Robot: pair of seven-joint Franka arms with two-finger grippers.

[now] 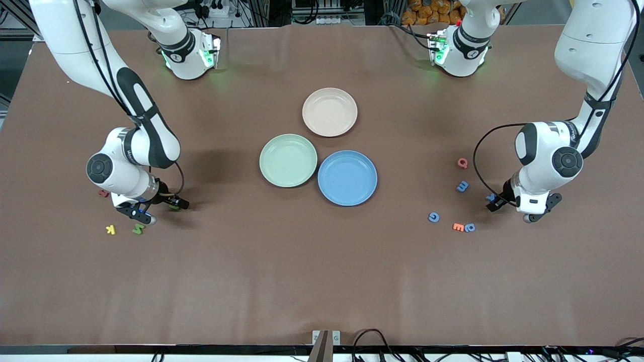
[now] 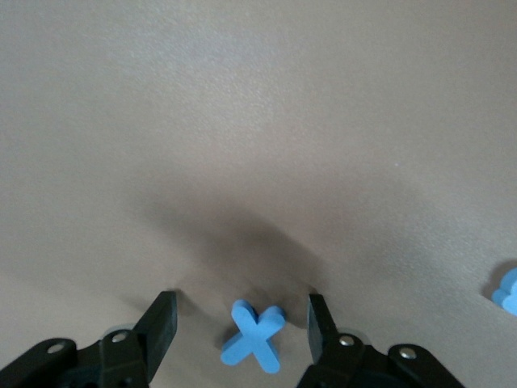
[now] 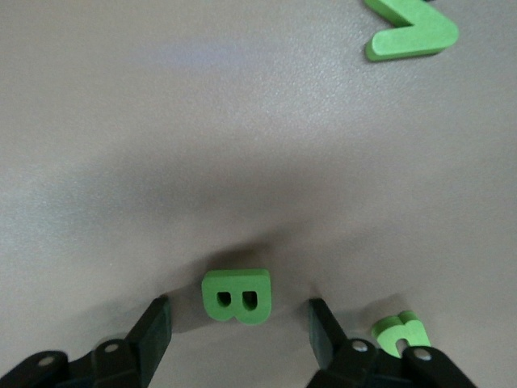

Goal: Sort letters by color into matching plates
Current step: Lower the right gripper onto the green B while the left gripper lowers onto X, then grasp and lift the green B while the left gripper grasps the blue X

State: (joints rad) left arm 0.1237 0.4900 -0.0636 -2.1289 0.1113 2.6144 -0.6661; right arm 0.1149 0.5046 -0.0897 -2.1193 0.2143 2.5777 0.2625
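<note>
The mint green plate and the blue plate lie side by side mid-table, both bare. My left gripper is down at the table toward the left arm's end, open, its fingers either side of a blue X without touching it. Other blue letters lie close by: one, a G and another. My right gripper is low toward the right arm's end, open around a green B. A second green letter sits just outside one finger. A green Z lies nearer the front camera.
A beige-pink plate sits farther from the front camera than the other two. A red Q and an orange E lie among the blue letters. A yellow K and a red letter lie by the right gripper.
</note>
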